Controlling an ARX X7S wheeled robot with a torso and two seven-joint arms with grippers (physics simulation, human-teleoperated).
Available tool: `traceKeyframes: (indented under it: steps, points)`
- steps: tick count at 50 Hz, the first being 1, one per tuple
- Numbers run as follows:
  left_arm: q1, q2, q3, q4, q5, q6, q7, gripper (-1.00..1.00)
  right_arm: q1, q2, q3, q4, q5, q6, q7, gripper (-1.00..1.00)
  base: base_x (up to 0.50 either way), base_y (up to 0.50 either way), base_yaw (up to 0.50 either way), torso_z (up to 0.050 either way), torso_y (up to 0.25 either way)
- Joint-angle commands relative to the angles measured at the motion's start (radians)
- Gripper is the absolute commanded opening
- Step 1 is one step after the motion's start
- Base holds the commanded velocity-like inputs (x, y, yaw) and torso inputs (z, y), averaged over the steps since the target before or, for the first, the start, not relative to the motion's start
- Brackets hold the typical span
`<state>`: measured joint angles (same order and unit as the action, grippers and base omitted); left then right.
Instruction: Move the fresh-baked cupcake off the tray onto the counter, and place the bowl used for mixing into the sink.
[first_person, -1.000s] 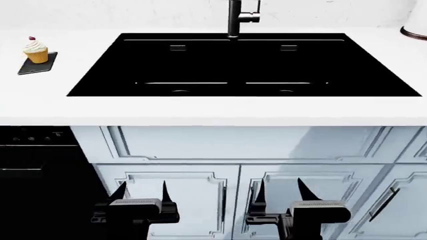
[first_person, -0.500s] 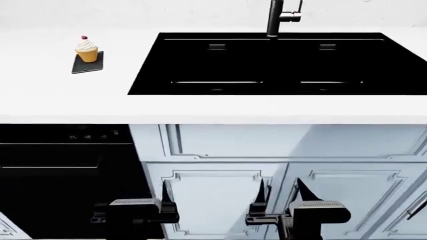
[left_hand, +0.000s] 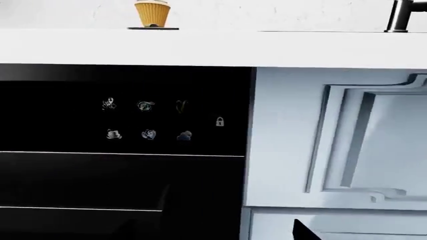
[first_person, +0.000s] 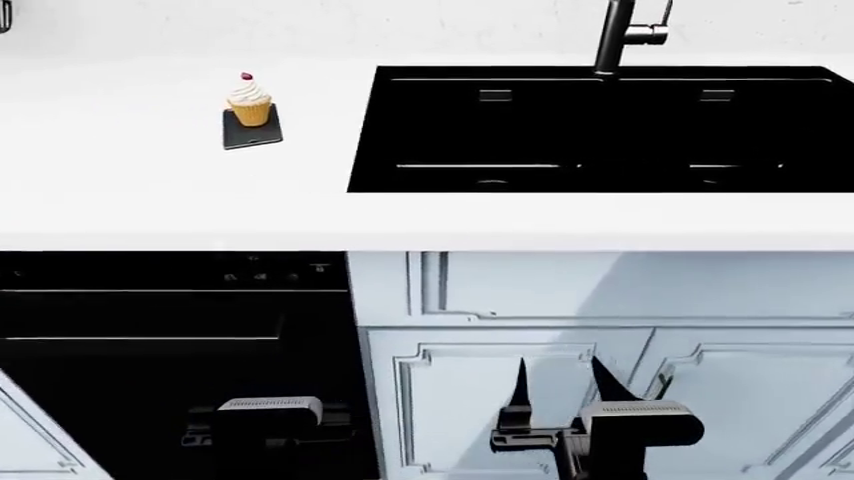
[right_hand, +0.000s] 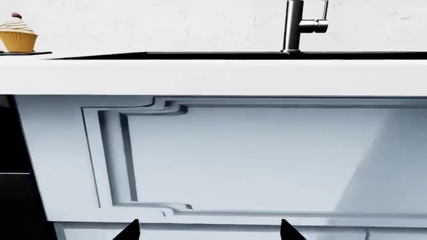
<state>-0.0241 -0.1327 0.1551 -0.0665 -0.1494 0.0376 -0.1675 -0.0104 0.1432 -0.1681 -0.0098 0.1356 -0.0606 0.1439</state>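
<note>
White surface (first_person: 120, 190) carries the cupcake (first_person: 250, 102), upright on the tray (first_person: 252, 133), which lies well to the left of the sink (first_person: 587, 130); the bowl is in none of the views, so its place cannot be told. Both arms hang low in front of the cabinet doors (first_person: 507, 400), far below the surface edge; the right gripper (first_person: 554, 385) has its jaws apart with nothing between them; the left gripper (first_person: 270, 410) shows only its body against the black oven front (first_person: 160, 340), and I cannot tell how its jaws stand. Judging by this, the step in hand is the approach to the cupcake, with no grasp begun; the next move calls for raising the left arm above the surface, bringing the jaws around the ribbed wrapper, not the frosting, then lifting clear of the tray.
</note>
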Motion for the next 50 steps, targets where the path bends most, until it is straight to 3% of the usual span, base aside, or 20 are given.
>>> traceKeyframes:
  steps: [1, 22, 38, 50]
  points:
    - [-0.001, -0.006, 0.009, -0.003, -0.009, 0.002, -0.007, 1.0, 0.0, 0.008, -0.008, -0.004, 0.015, 0.003, 0.003, 1.0, 0.07, 0.32, 0.0, 0.0, 0.0]
    - [-0.002, -0.018, 0.024, -0.002, -0.021, 0.004, -0.022, 1.0, -0.002, 0.022, -0.023, -0.003, 0.02, -0.008, 0.017, 1.0, 0.06, 0.32, 0.0, 0.0, 0.0]
    - [-0.006, -0.027, 0.037, -0.003, -0.029, 0.006, -0.027, 1.0, 0.004, 0.029, -0.033, 0.004, 0.024, -0.014, 0.027, 1.0, 0.06, 0.5, 0.0, 0.0, 0.0]
    - [-0.002, -0.039, 0.046, 0.026, -0.045, -0.008, -0.024, 1.0, 0.003, 0.034, -0.041, 0.001, 0.025, -0.008, 0.039, 1.0, 0.01, 0.05, 0.0, 0.015, 0.01]
